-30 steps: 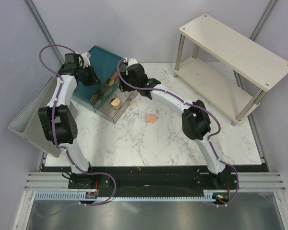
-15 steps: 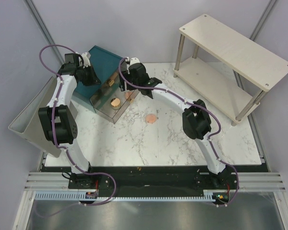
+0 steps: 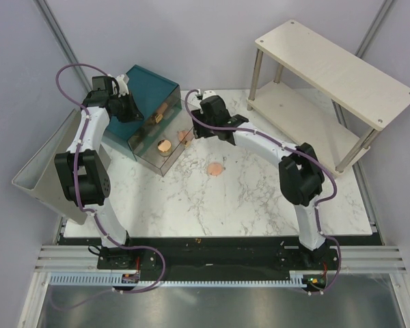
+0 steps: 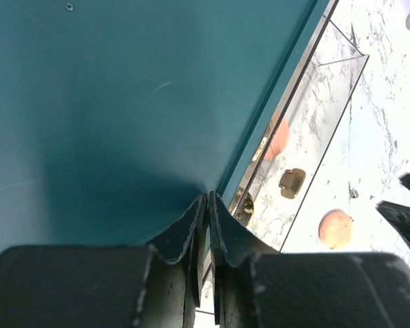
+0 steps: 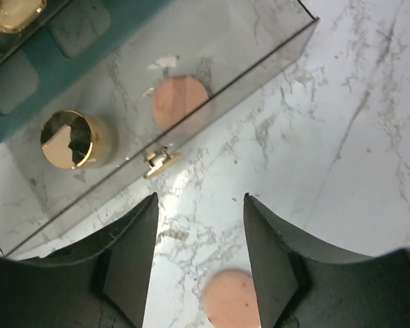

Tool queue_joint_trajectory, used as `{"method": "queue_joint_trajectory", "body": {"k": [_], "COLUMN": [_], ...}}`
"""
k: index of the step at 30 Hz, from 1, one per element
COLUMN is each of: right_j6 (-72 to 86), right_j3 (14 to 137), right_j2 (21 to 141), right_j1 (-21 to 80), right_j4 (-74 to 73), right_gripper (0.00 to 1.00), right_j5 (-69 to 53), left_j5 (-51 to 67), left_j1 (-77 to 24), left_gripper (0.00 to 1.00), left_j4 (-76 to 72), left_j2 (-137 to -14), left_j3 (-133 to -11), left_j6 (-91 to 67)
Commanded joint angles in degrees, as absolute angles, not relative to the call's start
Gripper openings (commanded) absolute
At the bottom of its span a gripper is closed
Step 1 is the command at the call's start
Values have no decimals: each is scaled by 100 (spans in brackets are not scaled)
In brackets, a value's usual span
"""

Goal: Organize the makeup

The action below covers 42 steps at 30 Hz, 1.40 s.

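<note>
I judge the work to be about half done. The clear plastic drawer [image 5: 260, 61] is pulled out from the big teal box [image 4: 123, 102]. Inside it I see a round gold tin [image 5: 72, 139] and, beside it but not touching, a flat round peach-pink disc [image 5: 181, 101]. A second peach-pink disc [image 5: 231, 301] lies outside on the bare table, near the front wall of the drawer, and in my judgement this one is the next to be taken. The two tubes I cannot find in any view, so I cannot say if they are put away.

The right gripper [image 5: 200, 215] hangs above the table just in front of the drawer. Its fingers are spread wide and hold nothing, and the loose disc is close below it. The left gripper [image 4: 208, 219] is low over the top of the teal box, and I cannot tell whether it touches. Its fingers are pressed together, with nothing visible between them.

The table [image 3: 260, 198] is white marble with grey veins. At its far right corner stands a pale wooden shelf [image 3: 335, 75] with two levels on metal legs. At the left side a grey tray [image 3: 44, 174] leans outward. The walls are plain, a pale grey-lilac colour.
</note>
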<state>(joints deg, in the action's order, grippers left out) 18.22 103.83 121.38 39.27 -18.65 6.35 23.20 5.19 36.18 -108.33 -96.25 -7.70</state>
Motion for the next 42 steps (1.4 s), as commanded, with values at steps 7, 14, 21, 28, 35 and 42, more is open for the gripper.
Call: {"method": "queue_joint_trajectory", "body": {"k": [7, 14, 21, 28, 35, 42], "right_j6": [1688, 1767, 1749, 1705, 1609, 1398], "right_j3": [9404, 9316, 9571, 9677, 9659, 10334], "right_j2": [11452, 11847, 12479, 12691, 12455, 12296], "right_j1": [3920, 3929, 3920, 3920, 3920, 3867], "right_j4": [-3372, -3762, -3806, -3911, -3920, -4157], "right_gripper": [55, 50, 50, 28, 1, 0], "right_j5": [352, 115, 9, -176, -132, -246], "left_j5": [2408, 2400, 2382, 2347, 2347, 2373], "left_j1": [413, 404, 404, 413, 413, 413], "left_gripper": [15, 15, 15, 16, 16, 16], "left_j4": [5080, 5054, 5036, 5036, 5036, 5036], "left_j2": [-11391, -11382, -11347, -11311, -11312, -11329], "left_j3": [-9114, -9044, -8974, -8965, -8974, -8991], "left_j6": [-545, -527, -519, -536, -563, -580]}}
